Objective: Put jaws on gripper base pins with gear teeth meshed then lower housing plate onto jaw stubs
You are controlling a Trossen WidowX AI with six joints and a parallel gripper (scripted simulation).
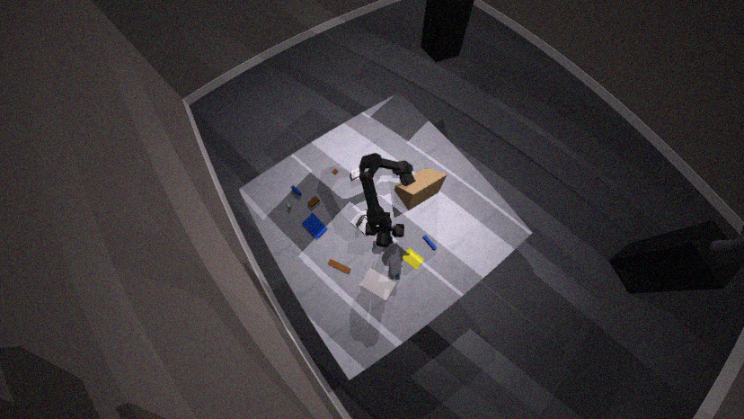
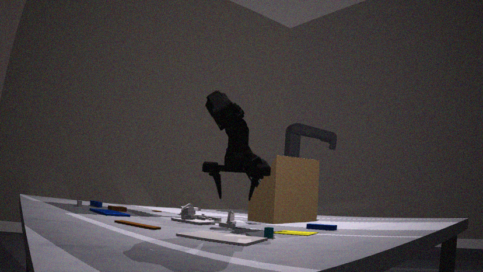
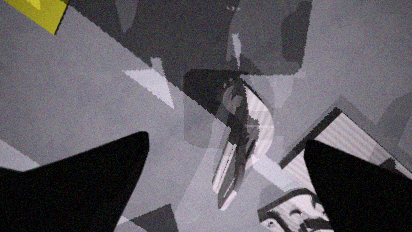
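My gripper point(image 2: 234, 198) point(image 3: 226, 144) is open and empty, its fingers wide apart above the table. One pale jaw point(image 2: 230, 219) point(image 3: 263, 117) lies on the table below and between the fingers in the wrist view, beside the base. The white gripper base point(image 1: 358, 222) point(image 2: 192, 221) point(image 3: 340, 129) lies right of that jaw in the wrist view. A pale upright part point(image 2: 188, 211) stands on or by the base; whether it is seated on a pin cannot be told. A white part with dark marks point(image 1: 355, 173) lies farther back, perhaps the housing plate. Shadows blur the details.
A tall tan box point(image 1: 420, 188) point(image 2: 297, 189) stands beside the arm. A pale flat plate point(image 1: 377, 283) point(image 2: 221, 237), a teal block point(image 2: 268, 232) and a yellow plate point(image 1: 411, 258) point(image 2: 297, 232) lie nearby. A blue plate point(image 1: 314, 226) and orange bar point(image 1: 339, 266) lie on the other side.
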